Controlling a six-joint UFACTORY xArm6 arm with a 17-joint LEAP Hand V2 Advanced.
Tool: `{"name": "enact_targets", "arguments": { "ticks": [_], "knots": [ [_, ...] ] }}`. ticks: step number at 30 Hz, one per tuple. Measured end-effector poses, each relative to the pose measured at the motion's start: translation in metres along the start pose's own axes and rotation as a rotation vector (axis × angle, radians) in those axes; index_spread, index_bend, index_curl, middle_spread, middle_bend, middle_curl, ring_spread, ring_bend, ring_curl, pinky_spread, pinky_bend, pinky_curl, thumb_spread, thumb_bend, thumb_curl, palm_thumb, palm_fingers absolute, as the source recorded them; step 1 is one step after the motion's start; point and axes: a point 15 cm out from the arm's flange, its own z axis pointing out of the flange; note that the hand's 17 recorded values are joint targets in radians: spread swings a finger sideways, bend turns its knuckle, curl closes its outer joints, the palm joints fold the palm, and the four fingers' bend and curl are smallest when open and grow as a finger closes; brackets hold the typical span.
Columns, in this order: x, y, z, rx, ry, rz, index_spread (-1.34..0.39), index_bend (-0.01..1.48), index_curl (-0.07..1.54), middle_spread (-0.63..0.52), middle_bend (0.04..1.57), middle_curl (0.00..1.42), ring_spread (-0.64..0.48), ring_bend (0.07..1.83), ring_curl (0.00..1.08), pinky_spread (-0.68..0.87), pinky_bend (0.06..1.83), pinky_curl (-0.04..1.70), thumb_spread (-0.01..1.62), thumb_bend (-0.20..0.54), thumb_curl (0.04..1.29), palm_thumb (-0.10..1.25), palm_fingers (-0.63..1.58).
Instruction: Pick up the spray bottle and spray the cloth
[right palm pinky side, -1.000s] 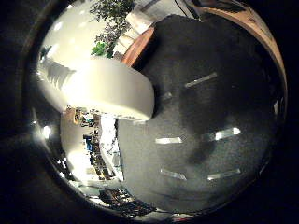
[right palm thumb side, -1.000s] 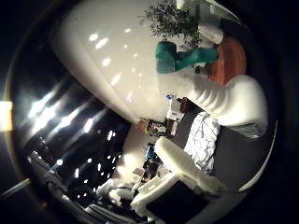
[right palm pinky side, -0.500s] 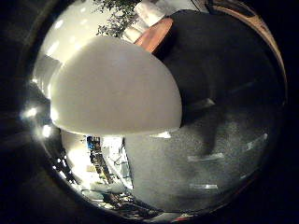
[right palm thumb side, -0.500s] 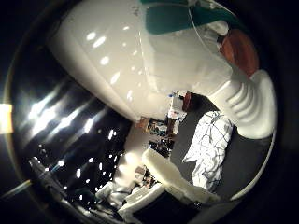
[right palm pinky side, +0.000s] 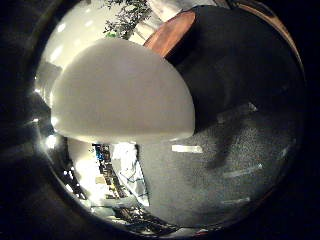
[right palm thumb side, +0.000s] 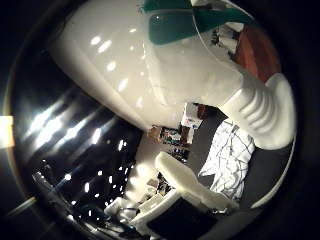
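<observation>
My palm is very close to the spray bottle (right palm thumb side: 200, 75). Its white body fills the upper part of the thumb-side view, from about eleven o'clock to three o'clock, with a teal trigger head (right palm thumb side: 185, 22) at twelve o'clock and ribbed grip rings running out toward three o'clock. In the little-finger view the same bottle shows as a large white dome across the centre and nine o'clock side.

Of my hand (right palm thumb side: 192, 187) I see white fingers reaching in from six o'clock in the thumb-side view. One of them lies apart from the bottle; whether the others have wrapped round it I cannot tell.

The cloth (right palm thumb side: 227, 160), white with a dark grid, lies crumpled on the table at about four o'clock, beside the bottle's ribbed part.

Risks, as I judge them: if I curl before the bottle sits squarely in my palm, the smooth rounded body could slip or tip. A grip too low would leave the trigger out of reach, and a nozzle pointing away from the cloth would wet the table instead.

The table (right palm pinky side: 240, 165) has a dark grey, speckled top. Beyond it are a brown wooden tabletop (right palm pinky side: 172, 32), a leafy plant (right palm pinky side: 127, 17), shelves and bright lights.
</observation>
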Motion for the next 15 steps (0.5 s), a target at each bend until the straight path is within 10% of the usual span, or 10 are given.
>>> {"name": "enact_targets", "arguments": {
  "ticks": [15],
  "knots": [
    [0.0013, -0.0026, -0.0013, 0.008, 0.01, 0.0, -0.28, 0.22, 0.4, -0.18, 0.62, 0.63, -0.22, 0.94, 0.52, -0.3, 0.68, 0.45, 1.11, -0.013, 0.3, 0.64, 0.63]
  ]
}}
